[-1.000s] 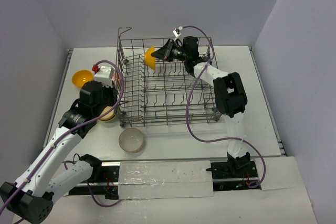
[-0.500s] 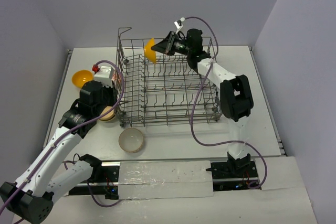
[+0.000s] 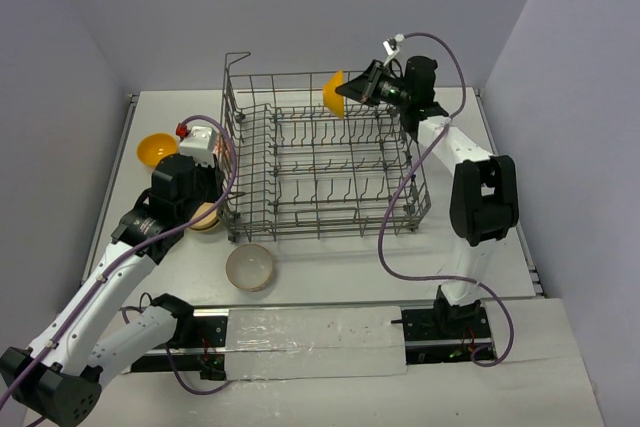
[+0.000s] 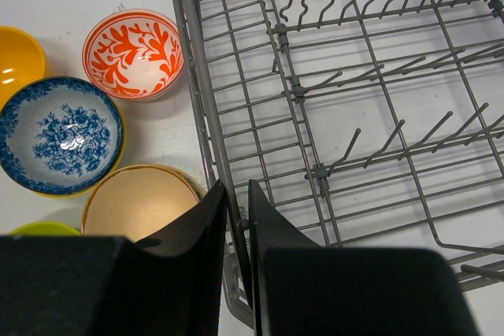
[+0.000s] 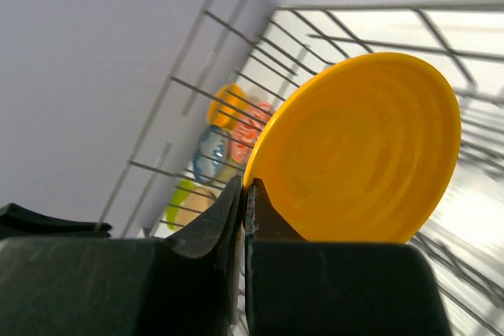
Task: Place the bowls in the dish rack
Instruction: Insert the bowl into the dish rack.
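Right pincer is clamped on the rim of an orange-yellow bowl, holding it on edge above the far side of the dish rack, twd the right corner. Left pincer is nipped onto the rack's left wall wire, near the front corner. Left of the rack on the table: red-and-white bowl, blue-patterned bowl, tan bowl, lime green bowl and a 2nd orange bowl. Pale bowl sits by itself just in front of the rack.

Lime bowl mostly hidden behind left pincer.
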`<act>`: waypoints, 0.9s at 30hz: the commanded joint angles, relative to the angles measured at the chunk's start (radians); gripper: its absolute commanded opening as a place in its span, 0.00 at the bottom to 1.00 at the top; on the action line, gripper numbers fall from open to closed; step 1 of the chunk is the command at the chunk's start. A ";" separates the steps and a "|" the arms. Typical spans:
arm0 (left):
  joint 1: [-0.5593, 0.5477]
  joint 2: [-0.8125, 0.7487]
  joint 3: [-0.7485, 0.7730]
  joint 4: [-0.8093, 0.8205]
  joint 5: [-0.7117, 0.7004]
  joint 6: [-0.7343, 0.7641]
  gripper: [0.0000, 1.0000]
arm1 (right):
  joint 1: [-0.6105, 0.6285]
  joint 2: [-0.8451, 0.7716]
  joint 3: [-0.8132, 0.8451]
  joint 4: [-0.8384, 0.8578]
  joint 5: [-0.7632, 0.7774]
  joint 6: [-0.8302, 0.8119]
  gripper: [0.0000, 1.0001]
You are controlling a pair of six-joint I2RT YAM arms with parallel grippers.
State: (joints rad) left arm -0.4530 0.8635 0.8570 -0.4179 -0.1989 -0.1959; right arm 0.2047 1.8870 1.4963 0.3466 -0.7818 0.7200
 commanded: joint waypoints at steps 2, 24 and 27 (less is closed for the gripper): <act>-0.012 0.008 -0.007 0.013 0.090 0.035 0.00 | -0.062 -0.060 -0.037 0.025 -0.062 -0.042 0.00; -0.010 0.038 -0.010 0.005 0.067 0.041 0.00 | -0.246 -0.003 -0.107 0.166 -0.192 0.047 0.00; -0.010 0.039 -0.009 0.004 0.061 0.041 0.00 | -0.257 0.000 -0.108 0.167 -0.197 0.045 0.00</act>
State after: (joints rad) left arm -0.4530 0.8806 0.8570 -0.3992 -0.2066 -0.1783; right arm -0.0353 1.8881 1.3846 0.4229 -0.9451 0.7544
